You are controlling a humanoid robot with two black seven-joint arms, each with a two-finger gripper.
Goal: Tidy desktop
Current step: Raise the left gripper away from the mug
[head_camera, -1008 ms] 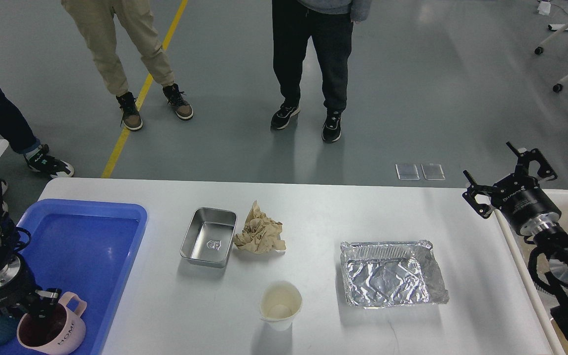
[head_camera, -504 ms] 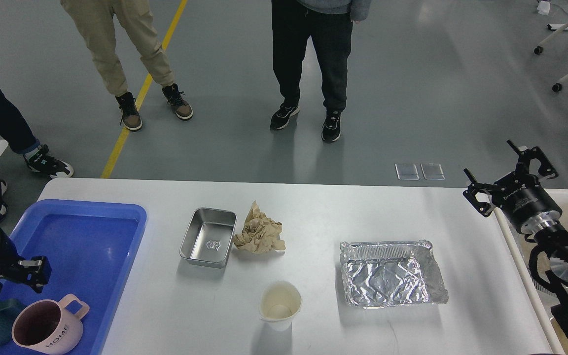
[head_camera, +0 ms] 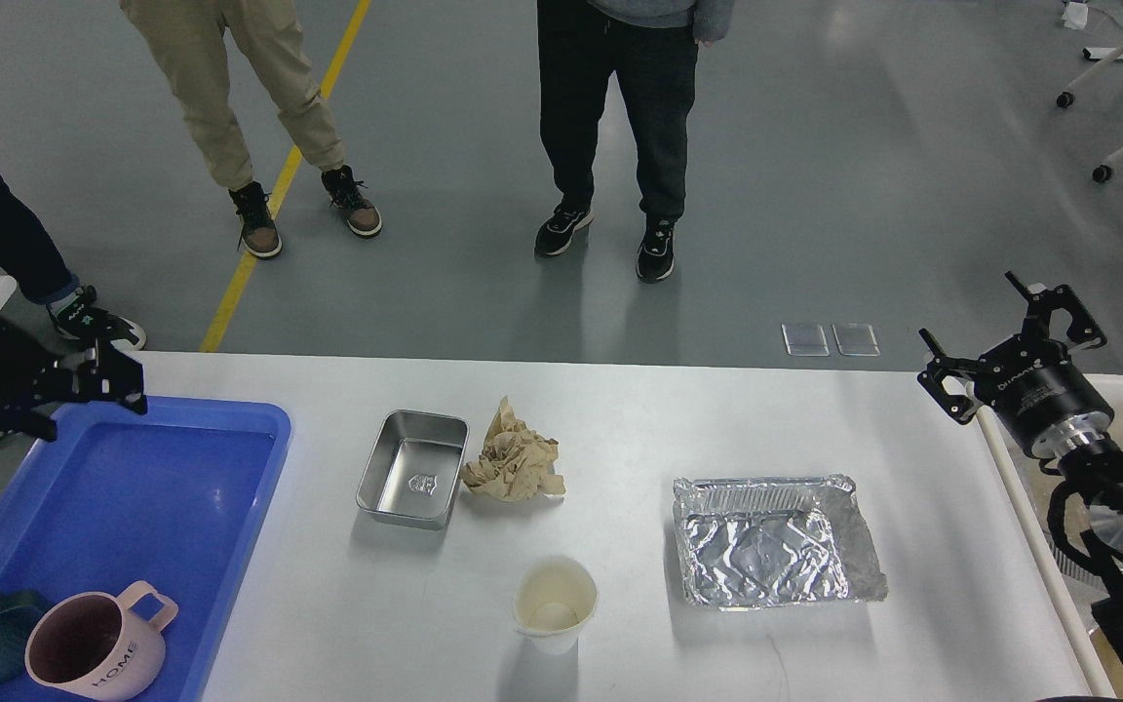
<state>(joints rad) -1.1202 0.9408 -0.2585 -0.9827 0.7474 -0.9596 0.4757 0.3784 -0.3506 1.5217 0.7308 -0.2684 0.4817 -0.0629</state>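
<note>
1. The desktop [head_camera: 620, 409] fills the near half of the view, wide and white.
2. The left gripper [head_camera: 98, 382] hovers over the far left corner of the blue tray [head_camera: 133, 487]; it is open.
3. The right gripper [head_camera: 1010, 336] hangs past the right edge, fingers spread, holding nothing.
4. A pink mug [head_camera: 98, 648] stands in the tray's near end.
5. A steel pan [head_camera: 412, 468] touches crumpled paper [head_camera: 515, 463]; a paper cup [head_camera: 554, 603] and foil tray [head_camera: 776, 539] sit nearer.
</note>
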